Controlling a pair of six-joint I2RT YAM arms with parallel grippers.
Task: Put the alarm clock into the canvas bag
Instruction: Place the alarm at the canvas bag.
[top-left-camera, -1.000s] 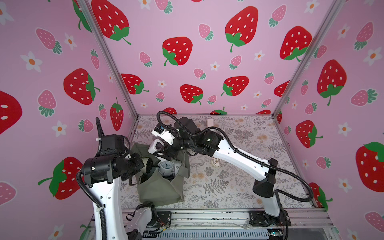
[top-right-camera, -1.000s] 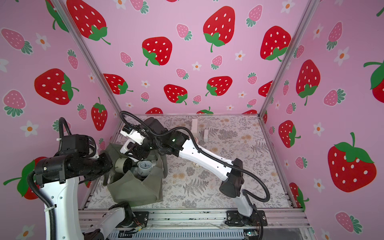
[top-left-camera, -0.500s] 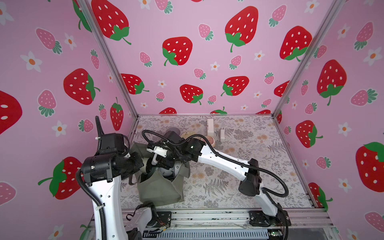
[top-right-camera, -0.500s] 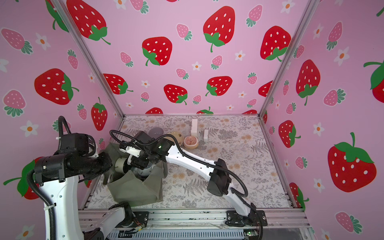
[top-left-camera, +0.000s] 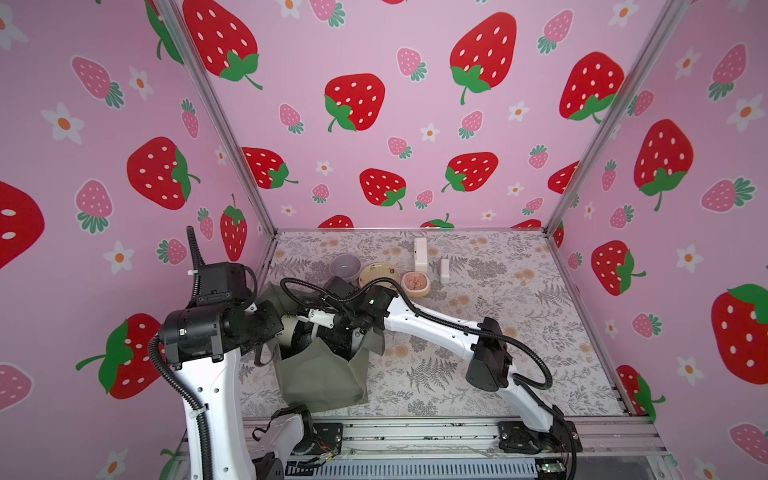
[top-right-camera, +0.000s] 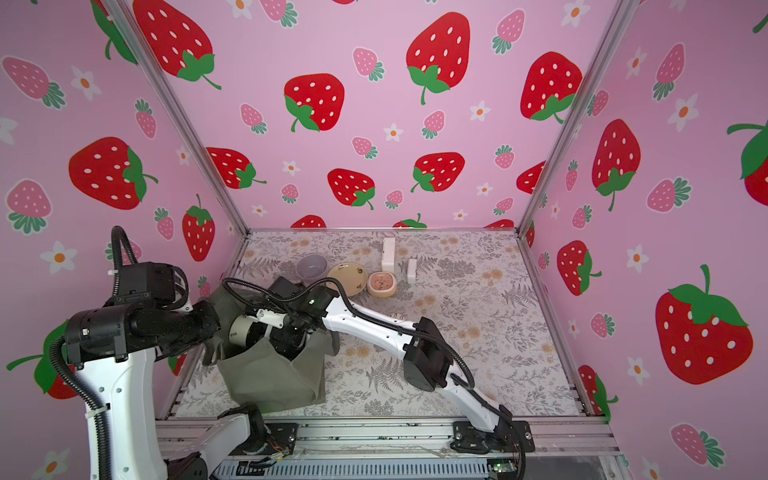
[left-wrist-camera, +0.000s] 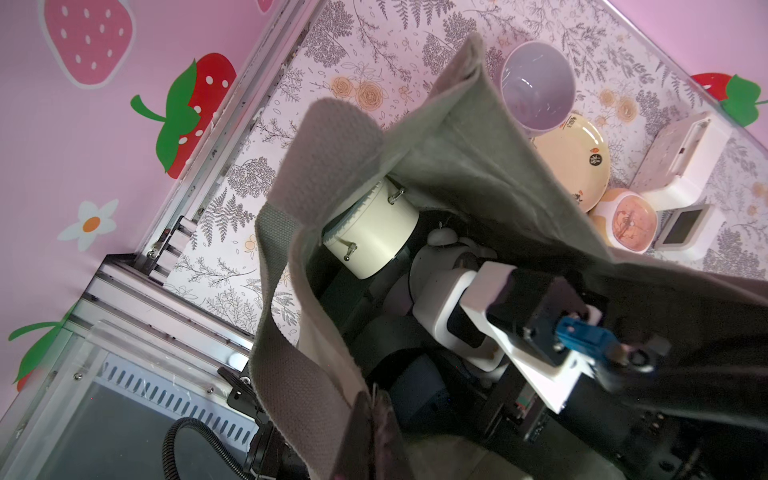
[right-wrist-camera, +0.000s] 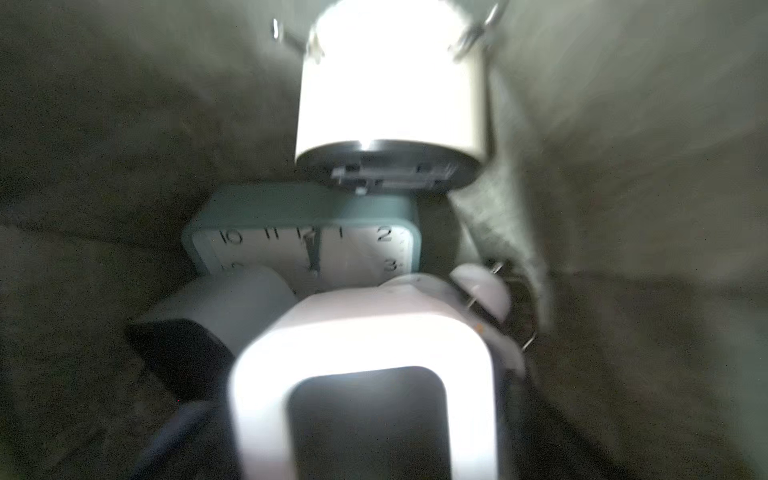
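looking across from the left: your left gripper (left-wrist-camera: 368, 409) is clamped tight on the rim of the big olive-grey fabric canvas bag (top-left-camera: 320, 374), right by one of its loop handles, holding that side of the mouth up. the bag stands on the floral-print table cover (top-left-camera: 498, 316), near the left wall and the front rail.

inside it you've got a cream cylindrical clock with little metal pegs (left-wrist-camera: 370, 232) tilted against the bag wall, a teal square clock with a white dial (right-wrist-camera: 303, 245) right next to it, and the pale dome of a bell clock (right-wrist-camera: 482, 291) beside that.

the white rounded alarm clock with a dark screen (right-wrist-camera: 365, 332) is down inside the bag on that pile, right at your right gripper (left-wrist-camera: 465, 320), which reaches in through the mouth. that wrist view is blurry and the fingers are hidden, so i can't tell if they're gripping the clock or spread apart.

behind the bag and further right sit a lilac bowl (top-left-camera: 345, 266), a cream round plate (top-left-camera: 378, 274) just beside it, a round pink-faced clock (top-left-camera: 415, 283), a tall white stand (top-left-camera: 420, 253) and a small white gadget (top-left-camera: 444, 269).
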